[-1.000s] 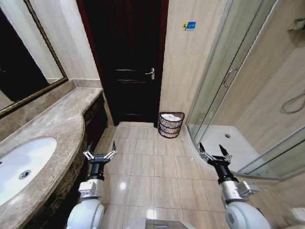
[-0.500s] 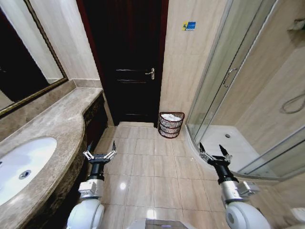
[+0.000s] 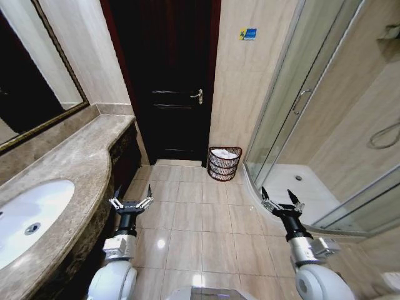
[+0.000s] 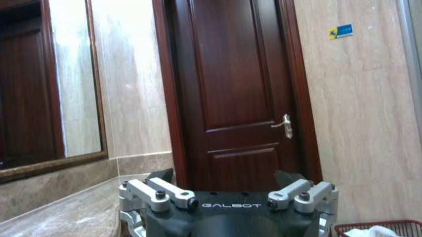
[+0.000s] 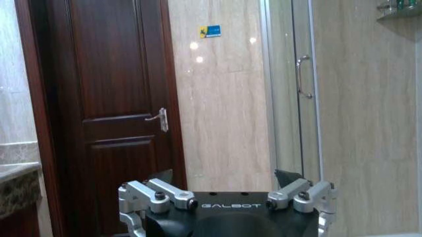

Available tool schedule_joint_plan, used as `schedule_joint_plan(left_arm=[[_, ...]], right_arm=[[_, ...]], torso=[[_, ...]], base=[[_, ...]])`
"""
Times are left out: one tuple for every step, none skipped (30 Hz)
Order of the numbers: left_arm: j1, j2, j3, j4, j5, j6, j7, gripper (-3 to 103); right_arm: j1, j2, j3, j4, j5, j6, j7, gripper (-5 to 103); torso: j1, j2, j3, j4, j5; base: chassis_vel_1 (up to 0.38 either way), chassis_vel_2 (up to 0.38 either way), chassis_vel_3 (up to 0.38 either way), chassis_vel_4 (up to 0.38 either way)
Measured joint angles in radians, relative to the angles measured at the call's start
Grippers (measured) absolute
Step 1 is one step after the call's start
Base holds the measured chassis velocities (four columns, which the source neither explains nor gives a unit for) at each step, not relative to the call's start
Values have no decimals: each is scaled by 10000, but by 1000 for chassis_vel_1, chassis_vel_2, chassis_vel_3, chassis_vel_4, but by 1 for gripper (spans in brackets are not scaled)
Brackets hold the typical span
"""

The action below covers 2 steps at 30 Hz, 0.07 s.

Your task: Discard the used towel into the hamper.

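Both grippers, left [image 3: 132, 201] and right [image 3: 280, 200], spread empty fingers; the round wire hamper [image 3: 224, 164] holds white towel [image 3: 225, 154].

Two arms, and each ends in a rounded silver-grey shell that narrows to a black wrist. On the left gripper [image 3: 131, 203] there are thin dark fingers on pale metal links; the right gripper [image 3: 282, 202] has the same build, black fingers on silver brackets. Close up, the left gripper [image 4: 228, 183] body is matte black with "GALBOT" in white, flanked by silver linkages fastened with dark round screws. The right gripper [image 5: 228, 182] carries identical lettering, brackets and screws.
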Motion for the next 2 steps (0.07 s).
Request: schedule_joint_plan(left_arm=[[0,0,0,0,0,0,0,100],[0,0,0,0,0,0,0,100]], right_arm=[[0,0,0,0,0,0,0,100],[0,0,0,0,0,0,0,100]], torso=[[0,0,0,0,0],[0,0,0,0,0]], base=[[0,0,0,0],[0,0,0,0]])
